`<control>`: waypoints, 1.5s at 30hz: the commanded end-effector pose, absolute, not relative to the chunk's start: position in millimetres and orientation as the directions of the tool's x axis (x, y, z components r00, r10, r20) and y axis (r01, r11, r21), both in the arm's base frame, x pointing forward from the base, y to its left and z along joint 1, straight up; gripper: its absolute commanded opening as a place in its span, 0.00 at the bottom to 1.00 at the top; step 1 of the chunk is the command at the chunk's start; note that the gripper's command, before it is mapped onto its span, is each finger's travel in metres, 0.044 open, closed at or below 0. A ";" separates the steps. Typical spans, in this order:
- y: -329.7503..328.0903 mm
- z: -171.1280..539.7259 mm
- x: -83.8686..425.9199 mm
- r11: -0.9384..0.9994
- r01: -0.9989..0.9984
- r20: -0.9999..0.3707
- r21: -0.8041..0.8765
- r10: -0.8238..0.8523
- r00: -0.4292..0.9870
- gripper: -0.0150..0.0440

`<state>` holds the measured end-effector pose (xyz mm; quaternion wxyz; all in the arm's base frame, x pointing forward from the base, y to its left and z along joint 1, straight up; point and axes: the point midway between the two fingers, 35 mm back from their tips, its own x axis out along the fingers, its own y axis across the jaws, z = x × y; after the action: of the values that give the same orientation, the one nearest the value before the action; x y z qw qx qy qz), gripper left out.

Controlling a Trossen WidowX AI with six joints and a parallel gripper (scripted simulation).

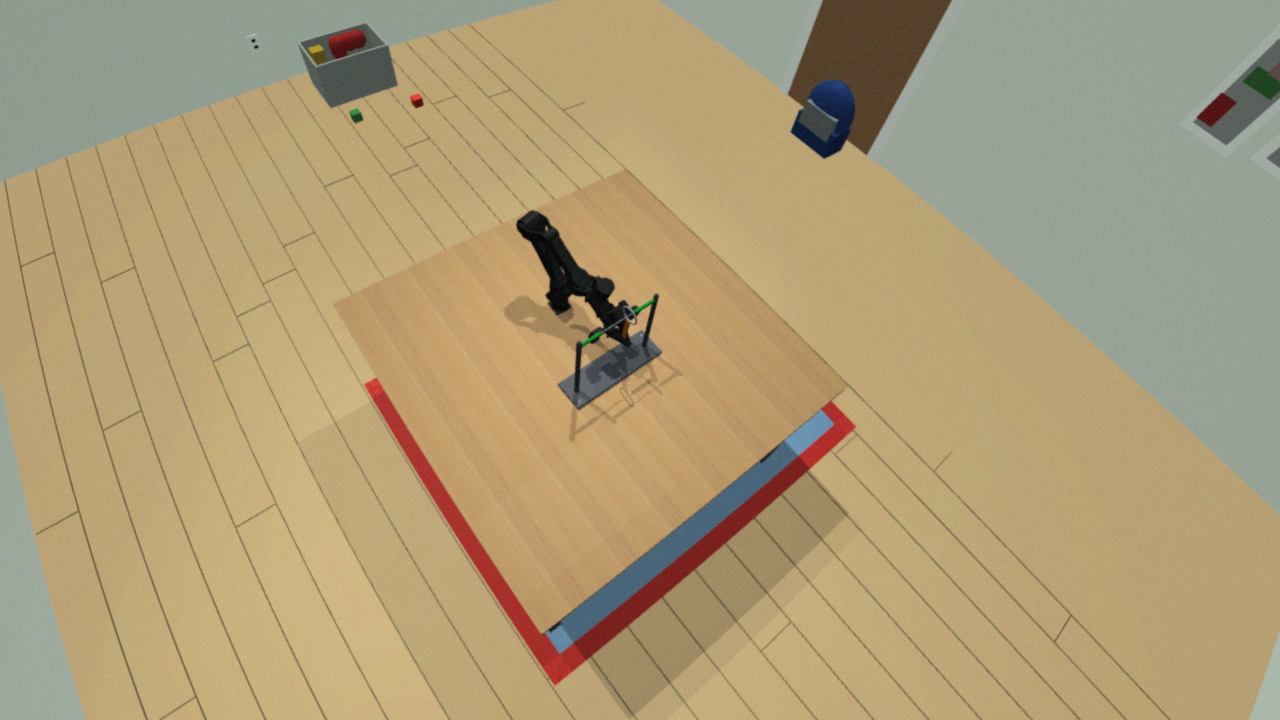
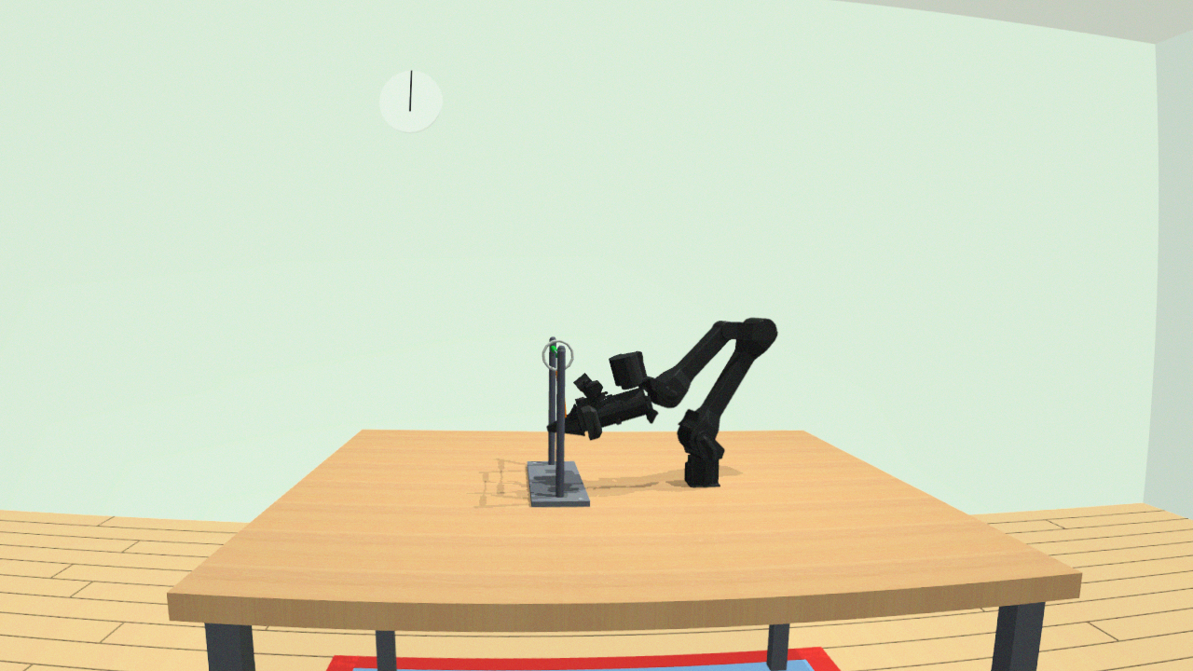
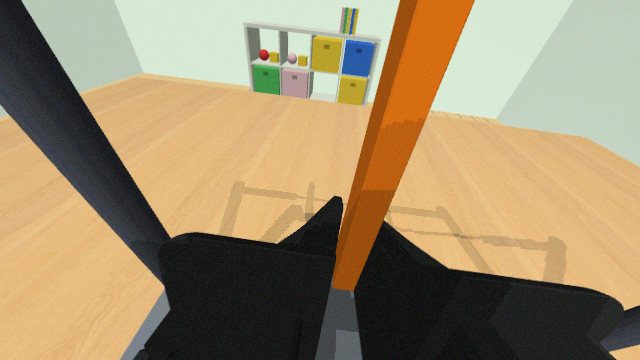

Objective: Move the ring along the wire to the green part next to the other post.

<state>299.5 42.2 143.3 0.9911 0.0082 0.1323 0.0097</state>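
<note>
My gripper (image 1: 627,343) (image 2: 552,429) (image 3: 344,205) is shut on the lower end of the orange handle (image 1: 625,331) (image 2: 565,410) (image 3: 400,110). The light grey ring (image 1: 634,319) (image 2: 572,356) is above it, around the wire, near the inner end of the green part (image 1: 646,306) beside the right post (image 1: 650,324) in the top view. The other green part (image 1: 590,339) adjoins the left post (image 1: 578,368). The thin grey wire runs between them. Whether the ring touches the wire is too small to tell. The ring is outside the wrist view.
The posts stand on a dark grey base (image 1: 592,392) (image 2: 575,499) on the wooden table (image 1: 465,358) (image 2: 375,542). In the wrist view one post (image 3: 75,125) rises close on the left, and part of another shows at the right edge. The arm reaches in from the robot's side.
</note>
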 end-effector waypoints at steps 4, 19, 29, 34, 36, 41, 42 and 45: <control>49.1 145.0 300.2 1.000 -0.021 -0.257 0.006 0.022 0.966 0.00; 63.8 145.0 299.8 1.000 -0.024 -0.257 0.001 0.023 0.966 0.00; 73.9 145.0 299.5 1.000 -0.023 -0.257 0.001 0.022 0.966 0.00; 76.6 144.2 299.5 1.000 -0.023 -0.257 0.001 0.022 0.966 0.00; 76.7 142.4 299.7 1.000 -0.023 -0.257 0.001 0.022 0.966 0.00; 77.0 134.5 300.1 1.000 -0.023 -0.257 0.001 0.022 0.966 0.00; 77.1 132.8 300.1 1.000 -0.023 -0.257 0.000 0.022 0.966 0.00; 77.1 127.8 300.0 1.000 -0.023 -0.257 0.000 0.022 0.966 0.00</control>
<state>301.4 78.2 138.1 0.9922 -0.0004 0.1242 0.0143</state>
